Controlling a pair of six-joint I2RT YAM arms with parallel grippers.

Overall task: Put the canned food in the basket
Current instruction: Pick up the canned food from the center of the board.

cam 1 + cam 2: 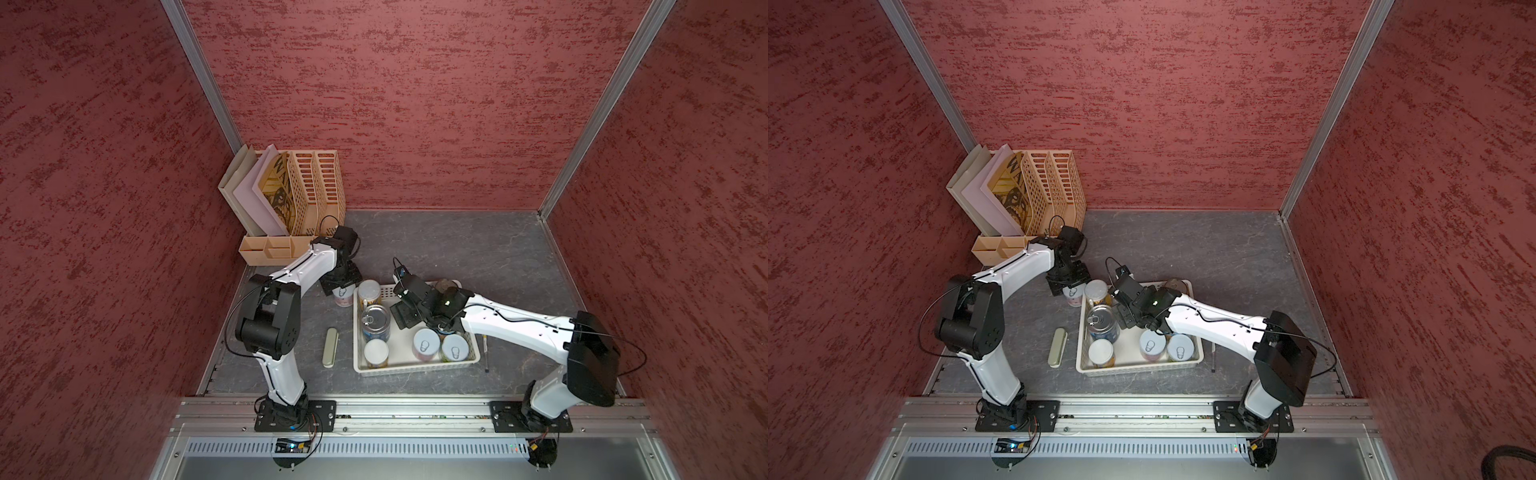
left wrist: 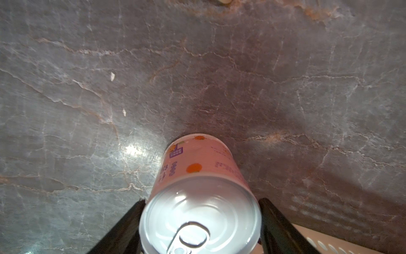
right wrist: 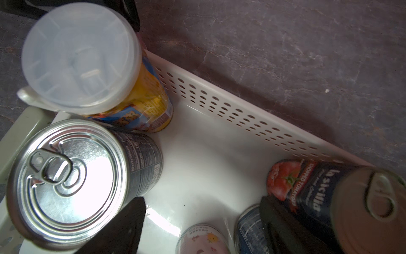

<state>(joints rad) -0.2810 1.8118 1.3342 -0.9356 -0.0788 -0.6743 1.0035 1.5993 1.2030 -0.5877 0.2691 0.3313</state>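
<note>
Cans stand mostly inside the basket (image 1: pixel 415 368); only one small pink can (image 1: pixel 343 297) is upright on the desk (image 1: pixel 478 257), just outside the basket's upper left corner in both top views. I think the danger is the slim yellow can (image 1: pixel 369 291), tall and just behind that wall: a low lift could knock it over, and a grip not centred could let the smooth can slip. The left gripper (image 2: pixel 202 200) has its fingers (image 2: pixel 131 220) close at both sides of the pink can; whether it already clamps, I cannot tell. The right gripper (image 3: pixel 202 204) hangs wide open above the basket floor, holding nothing.
</note>
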